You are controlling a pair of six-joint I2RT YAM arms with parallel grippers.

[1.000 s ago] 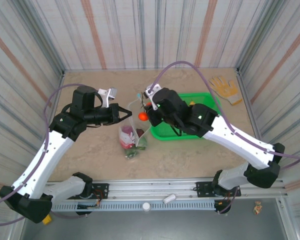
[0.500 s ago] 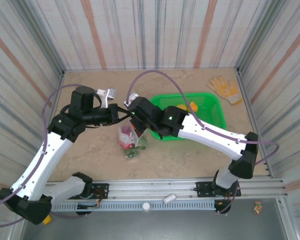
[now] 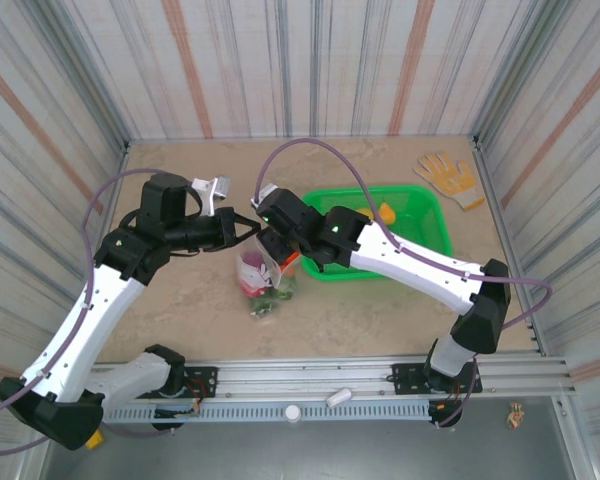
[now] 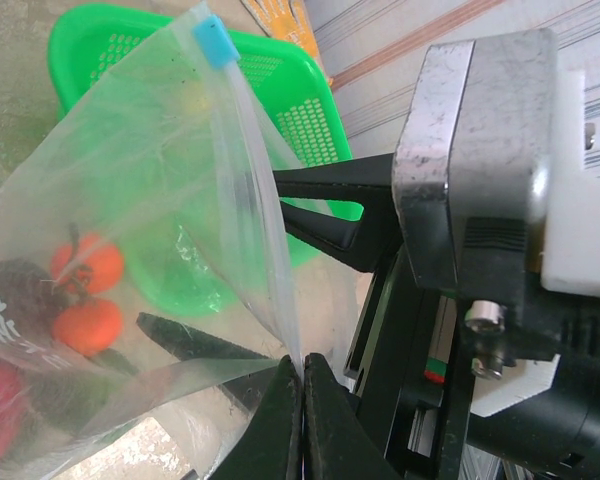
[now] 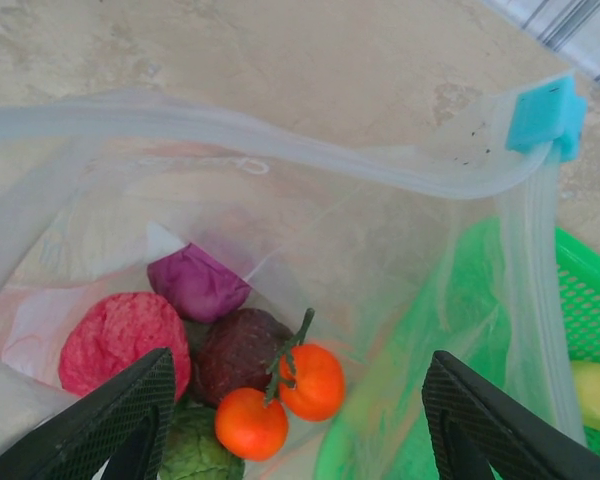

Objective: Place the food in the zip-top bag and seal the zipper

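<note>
Mid-table, just left of the green basket (image 3: 435,228): a clear, floppy zip-top bag (image 3: 263,272), mouth up and gaping. Thin, glossy film, creased, with faint print on one side. Along the mouth, a stiffer clear zipper strip with a small light blue slider (image 5: 545,118) parked at the far-right corner; zipper unsealed. Pinched tight at one edge of the mouth by the left gripper (image 4: 301,365), black jaws pressed together on the film. Just above the opening, the right gripper (image 5: 300,360), ridged black fingers (image 5: 110,420) spread wide and gripping nothing, one on each side of the opening. Inside the bag, heaped at the bottom: a rough red round piece (image 5: 115,340), a smooth magenta piece (image 5: 195,283), a dark maroon piece (image 5: 242,350), two shiny orange balls (image 5: 280,400) joined by a dark stem, and a crinkled green leafy piece (image 5: 195,450) at the near edge. Basket of bright green plastic mesh, rectangular with rounded corners, touching or nearly touching the bag's right side; cannot tell which. In the basket, a yellow piece (image 5: 595,395) toward its back wall. Farther right, near the back corner, a tan glove (image 3: 448,178) flat on the mottled beige table (image 3: 180,300).
</note>
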